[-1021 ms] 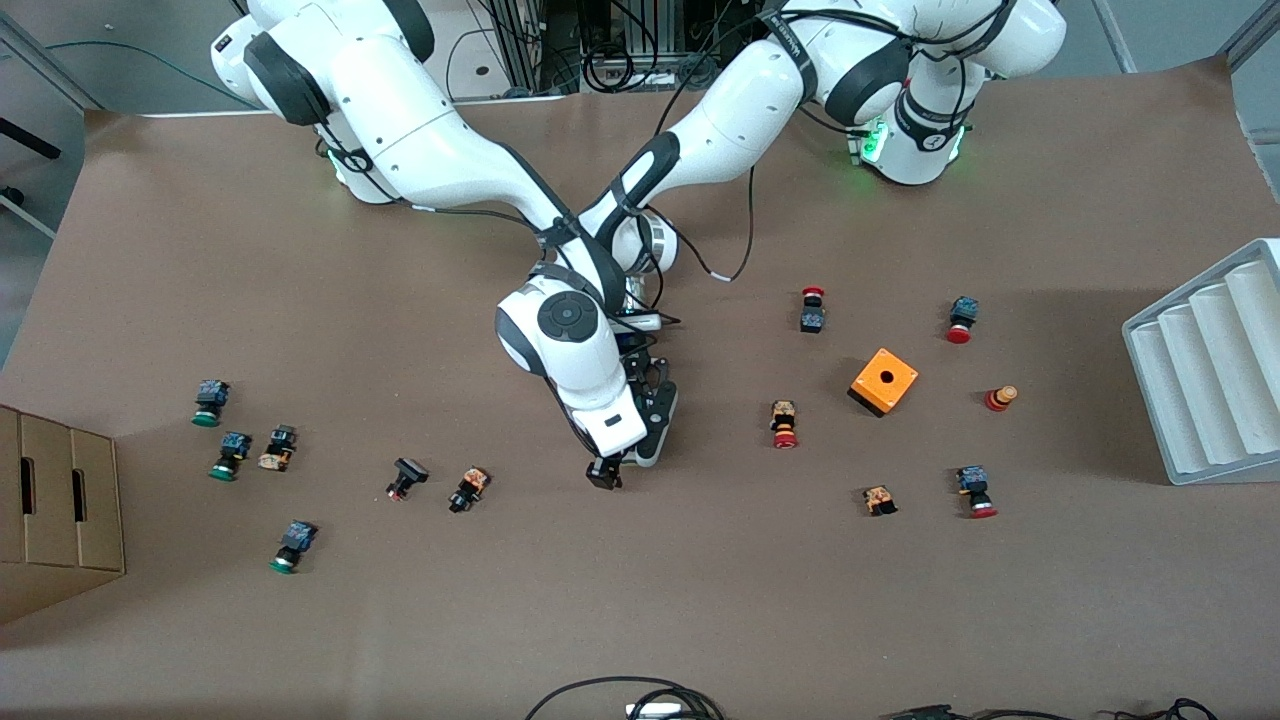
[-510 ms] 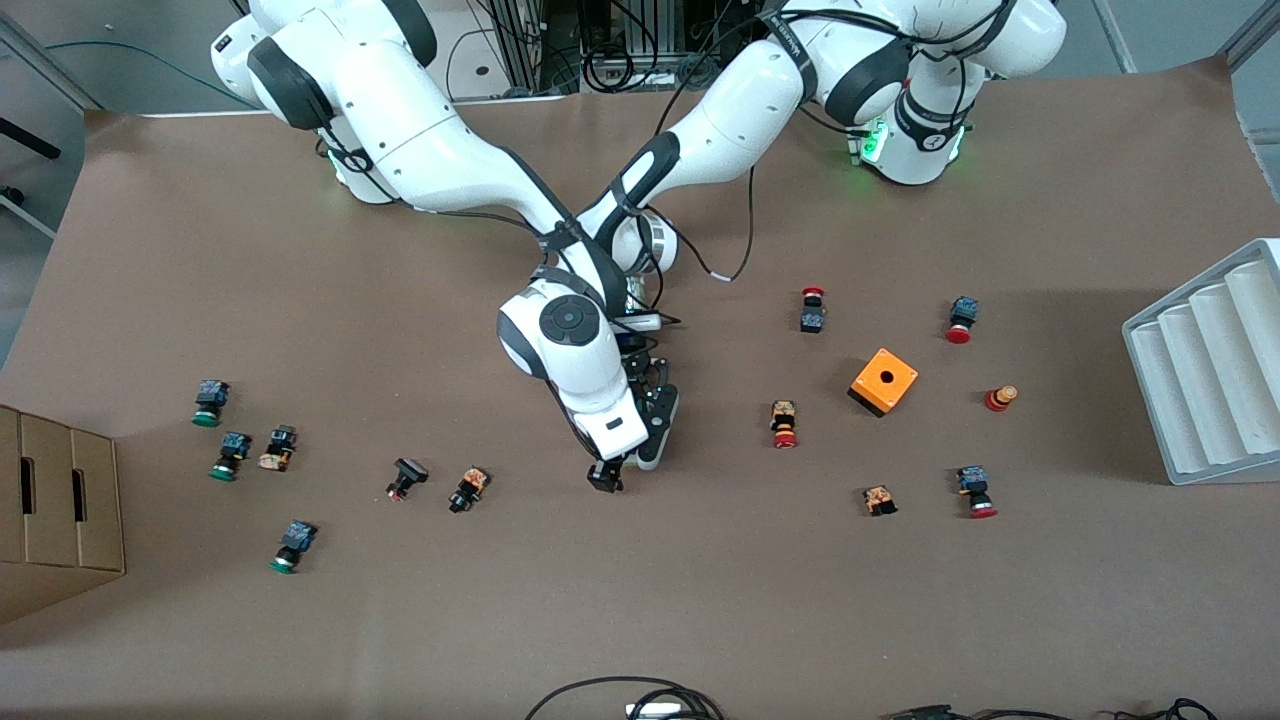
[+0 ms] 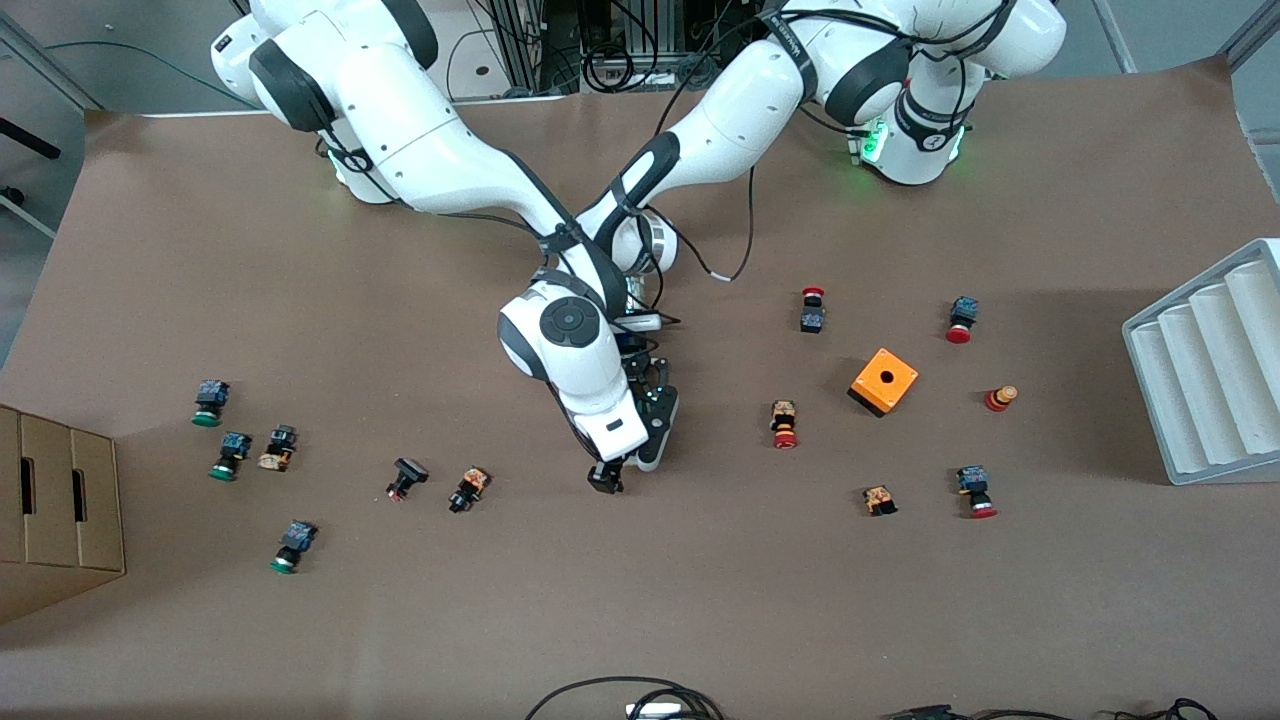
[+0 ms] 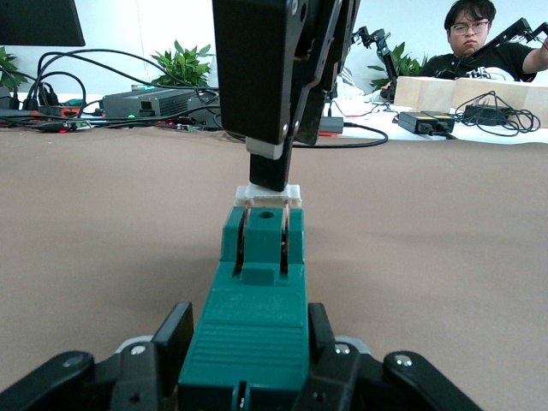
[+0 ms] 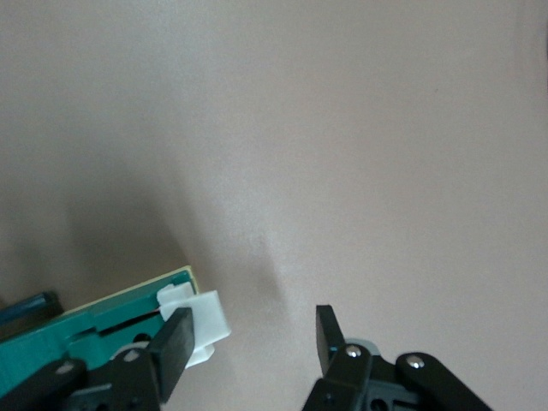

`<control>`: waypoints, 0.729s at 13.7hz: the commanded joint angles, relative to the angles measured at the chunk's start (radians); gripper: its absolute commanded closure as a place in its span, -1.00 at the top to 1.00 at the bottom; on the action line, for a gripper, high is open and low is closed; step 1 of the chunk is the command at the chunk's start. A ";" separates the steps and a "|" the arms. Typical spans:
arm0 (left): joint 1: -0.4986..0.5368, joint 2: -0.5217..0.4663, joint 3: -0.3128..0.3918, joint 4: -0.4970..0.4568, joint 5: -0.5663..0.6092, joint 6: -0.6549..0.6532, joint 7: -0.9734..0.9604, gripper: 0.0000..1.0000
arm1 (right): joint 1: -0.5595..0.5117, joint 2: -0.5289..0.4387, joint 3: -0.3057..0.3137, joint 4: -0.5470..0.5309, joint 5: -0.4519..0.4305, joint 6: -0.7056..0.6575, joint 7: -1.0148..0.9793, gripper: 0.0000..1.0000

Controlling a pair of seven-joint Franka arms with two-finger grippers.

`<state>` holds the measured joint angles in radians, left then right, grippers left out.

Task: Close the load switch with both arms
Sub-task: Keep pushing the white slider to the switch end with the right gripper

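Observation:
The load switch point(image 4: 257, 308) is a dark-green block, and my left gripper point(image 4: 247, 325) is shut on its sides, holding it level just above the middle of the table. Its white piece point(image 4: 268, 194) points away from the left wrist. My right gripper point(image 5: 253, 321) hangs over that end with its fingers apart and nothing between them. One of its fingers point(image 5: 175, 338) rests against the white piece point(image 5: 201, 321). In the front view the right hand point(image 3: 603, 476) and the left hand point(image 3: 652, 425) meet side by side, and the switch is hidden under them.
An orange box with a hole point(image 3: 884, 380) and several red push buttons point(image 3: 784, 424) lie toward the left arm's end. Green and black buttons point(image 3: 229, 455) lie toward the right arm's end, near a cardboard box point(image 3: 55, 500). A grey ribbed tray point(image 3: 1210, 370) stands at the table edge.
The right hand has edged very slightly down. The left arm and the switch have stayed still.

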<state>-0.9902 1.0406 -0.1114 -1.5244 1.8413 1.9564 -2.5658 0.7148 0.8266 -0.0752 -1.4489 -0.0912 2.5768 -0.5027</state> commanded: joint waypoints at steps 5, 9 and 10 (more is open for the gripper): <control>-0.008 -0.004 0.006 -0.005 0.013 -0.013 -0.017 0.24 | -0.003 0.043 -0.005 0.044 0.005 0.022 0.001 0.32; -0.008 -0.004 0.006 -0.005 0.013 -0.013 -0.019 0.24 | 0.000 0.011 -0.003 0.041 0.044 0.014 0.056 1.00; -0.008 -0.004 0.006 -0.005 0.013 -0.013 -0.017 0.24 | 0.000 0.002 -0.003 0.041 0.059 0.008 0.058 1.00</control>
<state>-0.9902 1.0406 -0.1114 -1.5244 1.8413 1.9564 -2.5658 0.7148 0.8303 -0.0774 -1.4313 -0.0698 2.5823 -0.4558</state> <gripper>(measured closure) 0.379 0.018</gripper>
